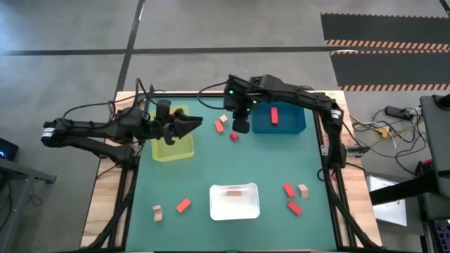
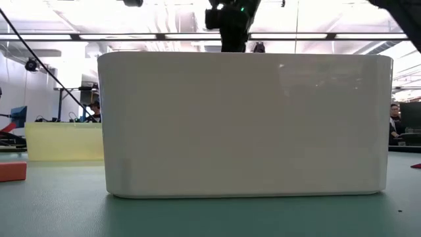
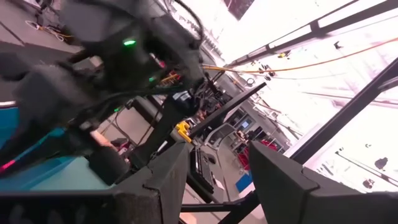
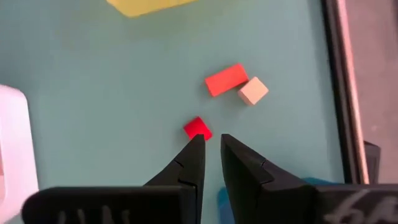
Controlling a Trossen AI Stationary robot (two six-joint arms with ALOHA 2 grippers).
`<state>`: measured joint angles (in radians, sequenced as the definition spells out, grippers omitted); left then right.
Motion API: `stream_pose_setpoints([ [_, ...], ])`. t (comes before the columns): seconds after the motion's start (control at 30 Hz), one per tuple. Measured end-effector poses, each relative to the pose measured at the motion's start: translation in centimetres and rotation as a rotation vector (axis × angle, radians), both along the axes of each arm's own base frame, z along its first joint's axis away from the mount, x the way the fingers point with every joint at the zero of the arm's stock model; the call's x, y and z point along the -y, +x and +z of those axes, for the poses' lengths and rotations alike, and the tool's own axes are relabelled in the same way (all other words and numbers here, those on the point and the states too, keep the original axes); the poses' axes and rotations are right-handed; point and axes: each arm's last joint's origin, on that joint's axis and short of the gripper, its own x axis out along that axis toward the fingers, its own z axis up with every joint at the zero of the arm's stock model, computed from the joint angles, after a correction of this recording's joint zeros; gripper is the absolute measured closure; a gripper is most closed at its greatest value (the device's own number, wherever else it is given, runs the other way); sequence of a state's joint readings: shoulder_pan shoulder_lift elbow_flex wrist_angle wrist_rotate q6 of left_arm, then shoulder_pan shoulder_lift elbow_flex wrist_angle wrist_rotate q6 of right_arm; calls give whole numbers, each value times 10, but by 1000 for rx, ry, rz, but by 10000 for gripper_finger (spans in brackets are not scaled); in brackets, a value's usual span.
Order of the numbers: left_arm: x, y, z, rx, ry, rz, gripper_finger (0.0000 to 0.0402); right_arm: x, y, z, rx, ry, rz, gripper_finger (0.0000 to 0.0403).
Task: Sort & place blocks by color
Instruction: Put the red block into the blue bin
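Blocks lie scattered over the green table [image 1: 232, 165]. We see the right gripper [image 4: 209, 144] hanging above a small deep red block [image 4: 198, 128], its fingers parted by only a narrow gap and holding nothing. Just beyond sit an orange-red block [image 4: 226, 79] and a tan block [image 4: 253, 90], touching at a corner. One red block [image 1: 274, 115] rests in the blue tray [image 1: 295, 123], a tan one [image 1: 234, 192] in the white tray [image 1: 219, 206]. The left gripper [image 1: 190, 124] hovers at the yellow-green tray [image 1: 172, 149] (fingers partly open, empty). Further blocks lie near the table's front edge on both sides.
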<state>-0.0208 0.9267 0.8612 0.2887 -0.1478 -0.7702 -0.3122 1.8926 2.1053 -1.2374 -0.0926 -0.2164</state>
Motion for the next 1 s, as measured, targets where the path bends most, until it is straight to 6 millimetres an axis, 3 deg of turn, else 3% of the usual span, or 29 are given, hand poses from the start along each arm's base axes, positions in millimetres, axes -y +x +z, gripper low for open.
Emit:
stream_pose_setpoints([
  [0.17, 0, -7, 4, 19, 38, 9, 246, 5, 10, -16, -37, -3, 67, 328],
  [0.43, -1, -29, 17, 86, 98, 29, 246, 9, 22, -41, -98, -7, 120, 238],
  [0.63, -1, -43, 24, 123, 167, 52, 246, 11, 32, -66, -164, -34, 262, 177],
  [0.8, -3, -50, 27, 134, 202, 121, 246, 13, 42, -95, -229, -14, 295, 162],
  [1.0, -7, -55, 28, 113, 215, 278, 246, 17, 52, -138, -336, 19, 256, 178],
])
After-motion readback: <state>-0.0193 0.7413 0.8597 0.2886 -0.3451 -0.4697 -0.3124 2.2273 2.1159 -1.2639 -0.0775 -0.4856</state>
